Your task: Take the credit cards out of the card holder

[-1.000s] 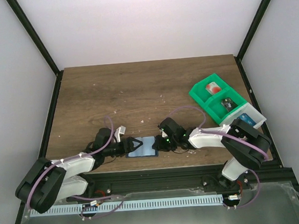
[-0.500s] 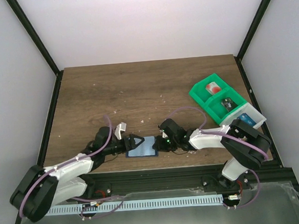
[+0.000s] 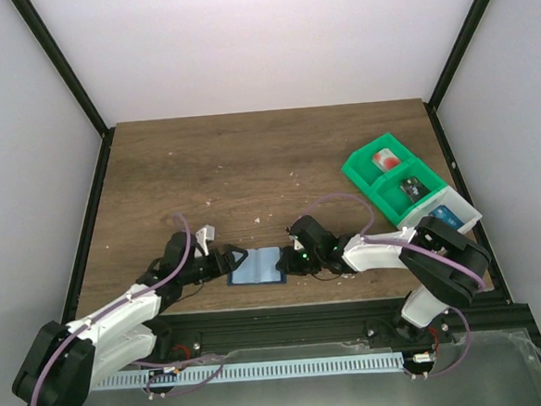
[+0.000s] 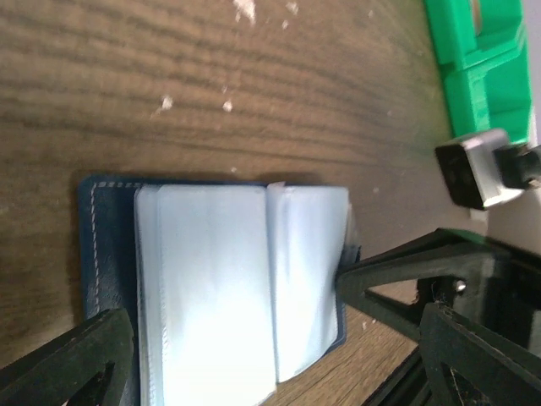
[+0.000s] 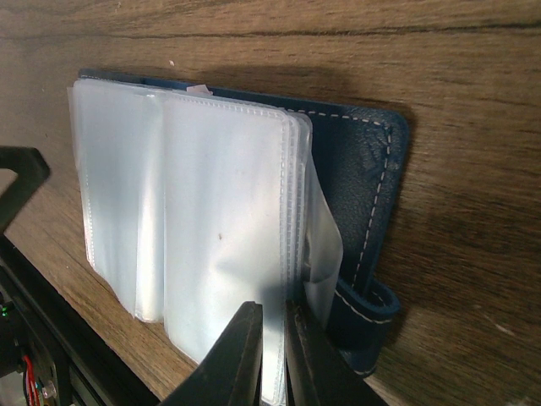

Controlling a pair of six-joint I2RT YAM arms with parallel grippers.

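The navy card holder point(image 3: 256, 266) lies open near the table's front edge, its pale clear sleeves facing up. No card shows in them. It fills the left wrist view point(image 4: 228, 279) and the right wrist view point(image 5: 355, 186). My right gripper point(image 3: 289, 262) is shut on the sleeves' edge point(image 5: 275, 355). My left gripper point(image 3: 234, 258) is open and empty at the holder's left edge, its jaws wide apart point(image 4: 270, 372). A red-pink card point(image 3: 385, 161), a dark grey card point(image 3: 412, 188) and a blue card point(image 3: 443, 217) lie in the bins at the right.
A green bin point(image 3: 366, 179) and a white bin point(image 3: 466, 210) stand at the right edge of the table. Small pale crumbs are scattered on the wood. The table's front edge lies just in front of the holder.
My left gripper has drawn back a little to the left from the holder, and its arm has stretched lower. The right gripper and the holder have not moved.
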